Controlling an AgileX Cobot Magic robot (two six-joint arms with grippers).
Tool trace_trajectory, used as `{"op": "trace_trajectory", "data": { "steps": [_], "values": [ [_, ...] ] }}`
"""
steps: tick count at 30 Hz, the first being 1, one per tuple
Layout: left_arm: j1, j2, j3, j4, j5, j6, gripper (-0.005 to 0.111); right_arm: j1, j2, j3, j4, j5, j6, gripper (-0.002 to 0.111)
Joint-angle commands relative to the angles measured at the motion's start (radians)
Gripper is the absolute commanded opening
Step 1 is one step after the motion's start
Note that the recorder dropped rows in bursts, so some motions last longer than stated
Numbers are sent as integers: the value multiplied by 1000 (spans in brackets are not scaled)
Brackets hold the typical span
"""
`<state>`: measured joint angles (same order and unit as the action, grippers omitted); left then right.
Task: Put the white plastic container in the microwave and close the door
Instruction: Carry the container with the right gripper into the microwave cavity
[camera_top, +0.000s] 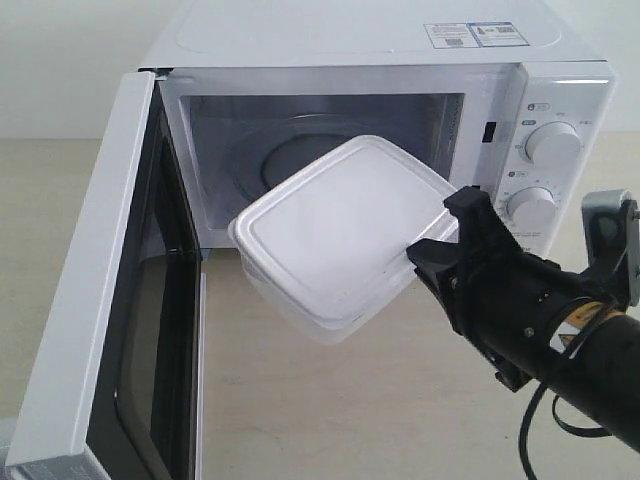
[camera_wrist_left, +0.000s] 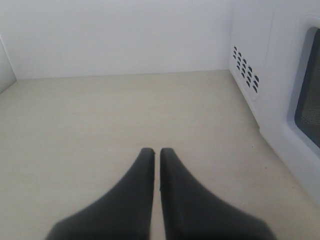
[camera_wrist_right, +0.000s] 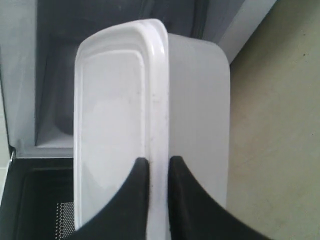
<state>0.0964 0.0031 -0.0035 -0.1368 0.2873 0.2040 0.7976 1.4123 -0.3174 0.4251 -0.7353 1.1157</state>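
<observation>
Now the right pincer (camera_top: 432, 252) is clenched on the rim of the rounded translucent white plastic container (camera_top: 335, 235), held tilted in mid-air just before the open white microwave (camera_top: 560, 90), long axis running slantwise across the front of its opening. The left pincer (camera_wrist_left: 156, 155) is closed, empty.

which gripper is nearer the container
Right. The right gripper is clamped on the container's rim, in front of the open microwave. The left gripper is shut over the table beside the microwave, touching nothing.

Pale beige tabletop (camera_top: 330, 400), white microwave (camera_top: 350, 40) standing on it
</observation>
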Motion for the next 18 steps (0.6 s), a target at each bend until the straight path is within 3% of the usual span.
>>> {"op": "trace_trajectory", "data": {
  "steps": [1, 18],
  "values": [
    [0, -3, 4, -9, 1, -10, 4, 2, 80, -33, 4, -72, 27, 0],
    [0, -3, 4, -9, 1, -10, 4, 0, 342, -306, 153, -120, -15, 0]
  ]
}}
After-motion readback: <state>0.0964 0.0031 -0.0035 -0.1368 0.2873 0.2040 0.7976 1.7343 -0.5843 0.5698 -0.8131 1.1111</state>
